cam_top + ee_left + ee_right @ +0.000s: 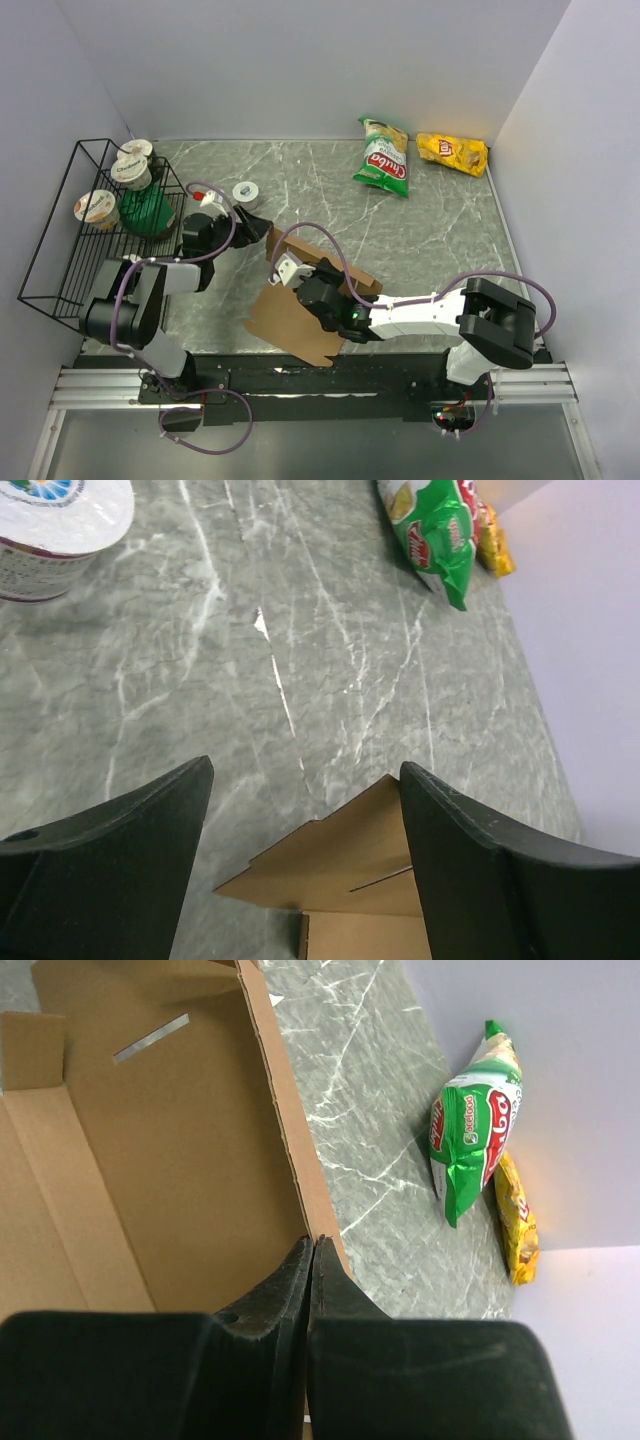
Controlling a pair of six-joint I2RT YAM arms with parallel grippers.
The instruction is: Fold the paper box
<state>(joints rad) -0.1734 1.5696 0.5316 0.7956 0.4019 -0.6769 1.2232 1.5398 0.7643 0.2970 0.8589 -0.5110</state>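
Note:
The paper box [295, 325] is a brown cardboard sheet lying partly unfolded near the table's front middle, with one long wall raised. My right gripper [318, 288] is shut, pinching the top edge of that raised wall [285, 1120]. In the right wrist view its closed tips [311, 1242] clamp the cardboard, with the box's inside [180, 1140] to the left. My left gripper [256, 226] is open and empty just left of the box's far corner. In the left wrist view a notched flap [340, 865] lies low between the spread fingers [305, 768], close to the right finger.
A black wire basket [60, 250] at the left holds yogurt cups [97, 205] and a green item. A small white cup [246, 192] stands behind my left gripper. A green snack bag [383, 160] and a yellow one [452, 152] lie at the back right.

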